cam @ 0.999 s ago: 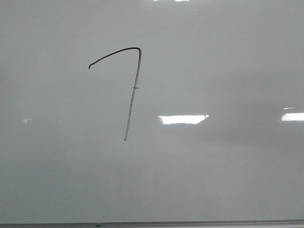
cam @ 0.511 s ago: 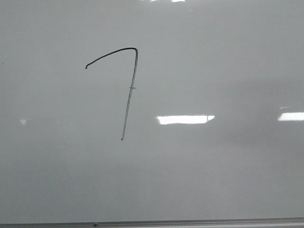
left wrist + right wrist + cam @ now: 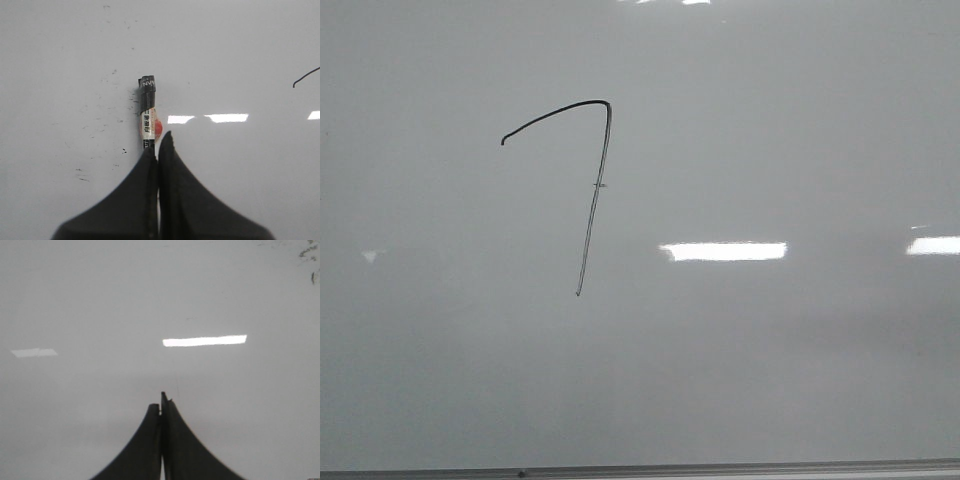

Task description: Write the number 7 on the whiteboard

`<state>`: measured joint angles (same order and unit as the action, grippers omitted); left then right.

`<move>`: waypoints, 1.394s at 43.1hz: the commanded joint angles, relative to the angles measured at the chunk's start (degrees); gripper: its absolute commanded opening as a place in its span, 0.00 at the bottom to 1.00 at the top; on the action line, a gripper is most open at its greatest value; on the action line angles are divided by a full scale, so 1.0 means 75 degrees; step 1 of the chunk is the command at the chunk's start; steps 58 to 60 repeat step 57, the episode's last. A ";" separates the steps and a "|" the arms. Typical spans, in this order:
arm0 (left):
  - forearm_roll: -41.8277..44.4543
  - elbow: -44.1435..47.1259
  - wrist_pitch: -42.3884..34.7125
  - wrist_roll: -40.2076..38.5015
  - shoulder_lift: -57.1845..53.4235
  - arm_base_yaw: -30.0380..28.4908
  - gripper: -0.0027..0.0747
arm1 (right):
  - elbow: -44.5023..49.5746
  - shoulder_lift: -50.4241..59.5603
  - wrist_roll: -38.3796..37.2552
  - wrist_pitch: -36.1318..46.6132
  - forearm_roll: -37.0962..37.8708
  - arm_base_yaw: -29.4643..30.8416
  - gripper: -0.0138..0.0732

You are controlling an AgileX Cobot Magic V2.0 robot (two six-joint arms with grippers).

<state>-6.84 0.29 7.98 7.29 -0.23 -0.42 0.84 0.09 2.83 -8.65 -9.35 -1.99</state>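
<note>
The number 7 (image 3: 595,185) sits finished on the whiteboard (image 3: 770,380), at about 10 o'clock from the board's middle in the front view: curved top stroke, sharp corner, long slanted downstroke with a tiny tick halfway. No gap or missing stroke that I can see, so I judge the writing done.

My left jaws (image 3: 158,145) are pressed together, pinching the marker (image 3: 147,112) low on its barrel. The marker points out ahead of my fingertips, black end furthest out. I hold it near the back so the tip leads and my fingers stay off the board. Whether the tip touches the surface now, cannot tell. In the left wrist view only a short end of black line shows at 3 o'clock, well apart from the marker, so I judge I'm parked clear of the ink to avoid smudging.

My right jaws (image 3: 161,402) are shut on nothing, idle over bare board.

Old ink specks (image 3: 107,80) near the marker.
</note>
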 commanded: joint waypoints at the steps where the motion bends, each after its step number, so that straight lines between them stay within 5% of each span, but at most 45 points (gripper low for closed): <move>1: -0.0008 0.0033 -0.0586 -0.0040 -0.0114 0.0017 0.01 | 0.0072 0.0224 -0.0127 0.0636 0.0515 0.0062 0.08; 60: -0.0008 0.0033 -0.0586 -0.0040 -0.0114 0.0017 0.01 | 0.0061 0.0211 -0.0127 0.0304 0.0611 0.0062 0.08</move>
